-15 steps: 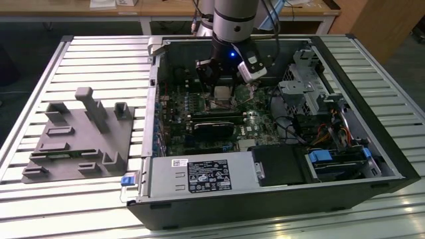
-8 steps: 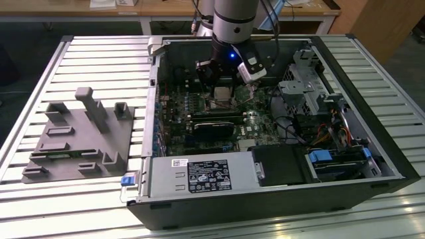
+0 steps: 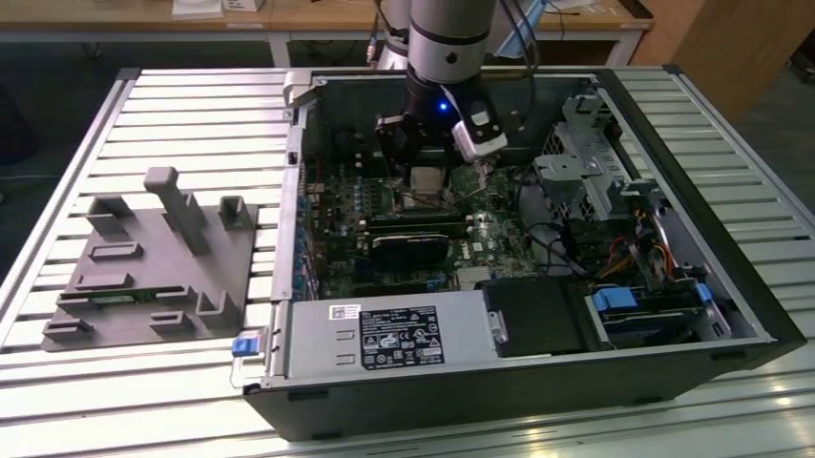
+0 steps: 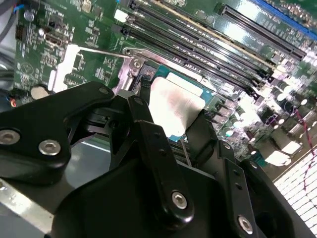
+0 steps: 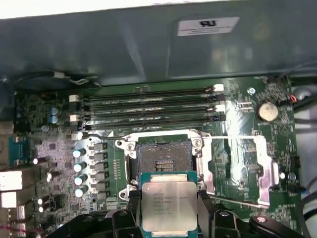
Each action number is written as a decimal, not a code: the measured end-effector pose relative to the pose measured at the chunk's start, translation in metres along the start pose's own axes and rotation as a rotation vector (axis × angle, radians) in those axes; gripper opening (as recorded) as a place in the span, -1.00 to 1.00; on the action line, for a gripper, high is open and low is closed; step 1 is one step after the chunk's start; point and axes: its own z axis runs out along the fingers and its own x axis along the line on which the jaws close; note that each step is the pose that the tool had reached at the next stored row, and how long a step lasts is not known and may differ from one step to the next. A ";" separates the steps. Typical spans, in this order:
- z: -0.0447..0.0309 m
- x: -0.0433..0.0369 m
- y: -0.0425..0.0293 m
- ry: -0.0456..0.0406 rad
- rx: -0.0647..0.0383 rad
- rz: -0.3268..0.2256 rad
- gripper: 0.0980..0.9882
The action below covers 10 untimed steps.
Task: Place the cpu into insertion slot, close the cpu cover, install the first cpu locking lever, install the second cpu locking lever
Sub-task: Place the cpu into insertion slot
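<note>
Cpu [image 5: 167,208] sits flat and face-up between the jaws of your gripper [image 5: 169,196]. They are closed to its width, one black finger [image 5: 132,210] on each opposite edge. In the second wrist view the same pale face [image 4: 173,106] shows clamped between the fingers [image 4: 148,131].

The chip is not seated, by my reading. In the first wrist view the insertion slot [image 5: 163,158] lies bare just past the cpu's leading edge, toward the memory slots [image 5: 148,106], with its dark centre uncovered. The cpu is close to square, and its edges run parallel to the socket frame, so I judge that no twist is called for. What remains between chip and socket is a short offset along that one line, plus the height.

The cpu cover [image 5: 265,171] is swung open and lies flat on the board, on the socket's side toward the coin battery [image 5: 267,111]. Both thin locking levers [image 5: 233,137] are released beside it, so neither crosses the socket. A row of capacitors [image 5: 79,166] stands close on the socket's opposite side, next to one finger's path. Watch it.

In the exterior view the gripper [image 3: 427,181] hangs inside the open computer case [image 3: 751,315]. From it, the long black card [image 3: 407,239] is at six o'clock, just beside. The drive cage [image 3: 574,176] is at three o'clock, and the case wall [image 3: 300,191] at nine o'clock. Farther out at eight o'clock, well apart on the slatted table [image 3: 191,105], rests the grey fixture tray [image 3: 153,258].
</note>
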 end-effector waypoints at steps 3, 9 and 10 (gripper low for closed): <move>0.0001 0.0000 0.0000 -0.0026 0.003 0.046 0.00; 0.0003 0.0000 0.0000 -0.0078 0.009 0.135 0.00; 0.0003 0.0000 0.0000 -0.0086 0.010 0.149 0.00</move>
